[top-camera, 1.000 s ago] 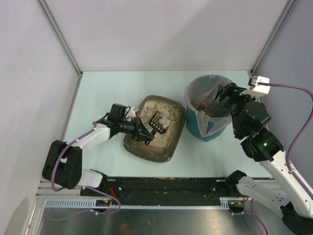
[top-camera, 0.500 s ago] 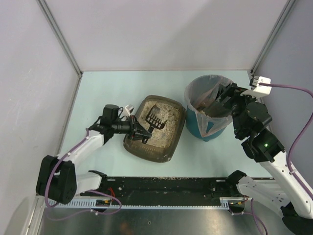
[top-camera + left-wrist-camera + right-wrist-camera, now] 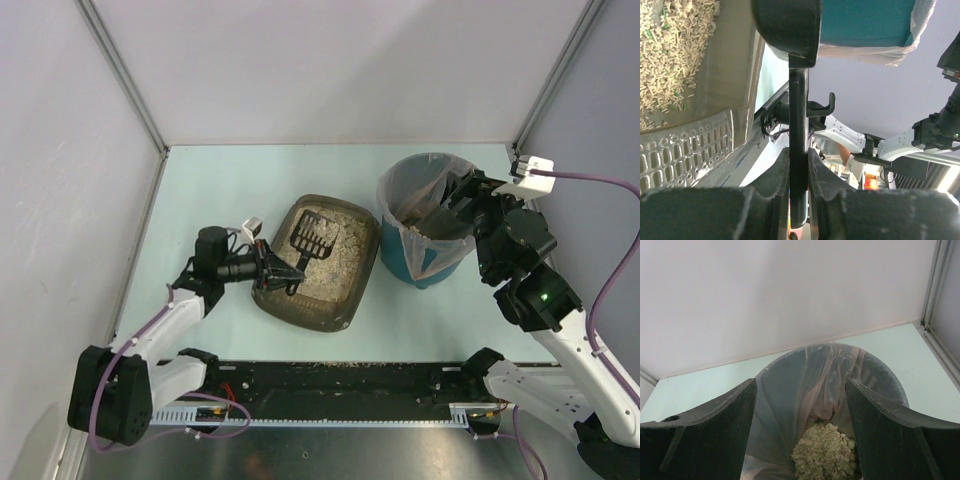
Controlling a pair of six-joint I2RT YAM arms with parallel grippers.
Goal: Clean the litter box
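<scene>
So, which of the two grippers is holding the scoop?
The left gripper, shut on the scoop handle over the litter box; the right gripper is open.

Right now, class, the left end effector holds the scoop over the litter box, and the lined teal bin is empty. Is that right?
No: the teal bin is not empty. The right wrist view shows beige litter in its liner. The rest holds.
</scene>
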